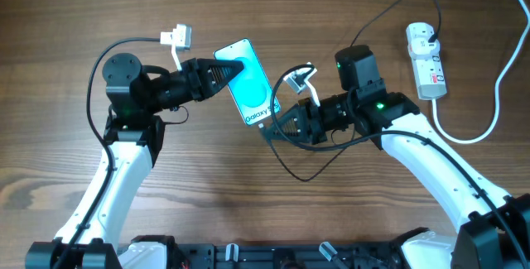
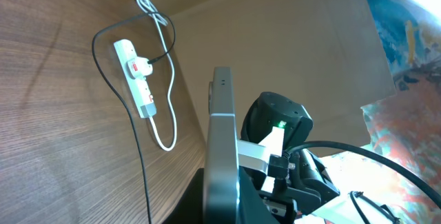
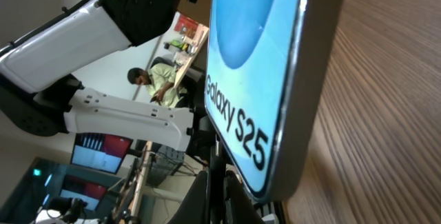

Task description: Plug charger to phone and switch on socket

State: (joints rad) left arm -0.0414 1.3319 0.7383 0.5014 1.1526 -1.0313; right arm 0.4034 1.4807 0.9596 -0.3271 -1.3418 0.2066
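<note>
My left gripper [image 1: 228, 75] is shut on the phone [image 1: 248, 83] and holds it tilted above the table, turquoise screen up, "Galaxy" end toward the right arm. The left wrist view shows the phone edge-on [image 2: 222, 141]. My right gripper [image 1: 276, 128] is shut on the charger plug [image 3: 219, 156] right at the phone's "Galaxy S25" end [image 3: 251, 65]; the metal tip sits beside that end, and I cannot tell whether it is inserted. The black cable [image 1: 308, 175] loops below the right arm. The white socket [image 1: 426, 60] lies at the far right, also visible in the left wrist view [image 2: 136, 78].
A black cable [image 1: 389, 8] runs from a plug in the socket across the back of the table. The socket's thick white cord [image 1: 489, 103] curves off to the right edge. The table [image 1: 248, 211] is wood.
</note>
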